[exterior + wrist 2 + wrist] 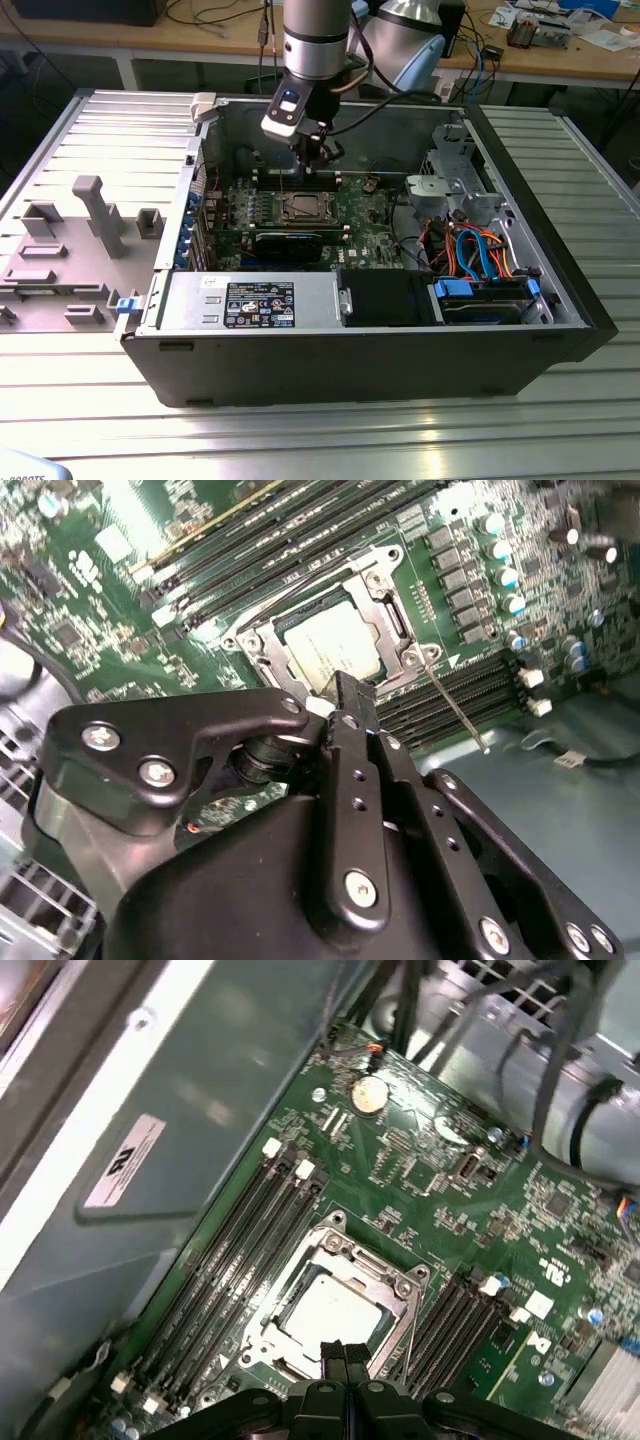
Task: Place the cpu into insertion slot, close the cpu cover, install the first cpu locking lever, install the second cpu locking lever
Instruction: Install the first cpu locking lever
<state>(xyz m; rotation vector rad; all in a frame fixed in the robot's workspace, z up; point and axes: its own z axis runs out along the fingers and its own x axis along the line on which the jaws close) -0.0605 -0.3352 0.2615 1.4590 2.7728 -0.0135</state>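
The cpu (335, 645) (330, 1312) lies flat in the socket on the green motherboard (355, 215), its dull silver top facing up. The silvery cpu cover (388, 615) (372, 1265) lies down around it, framing the chip. A thin metal locking lever (455, 705) sticks out from one socket corner, across the memory slots. My gripper (318, 160) (345, 695) (343, 1352) hangs a little above the socket's edge, shut, with nothing between its fingers. In the exterior view the socket (303, 208) sits just below the gripper.
The open computer case (330, 360) walls in the board. A black card (290, 243) lies in front of the socket, and a labelled power supply (260, 300) sits nearer still. Drive cage and cables (480, 250) fill the exterior view's right. A grey fixture tray (80, 250) sits outside, left.
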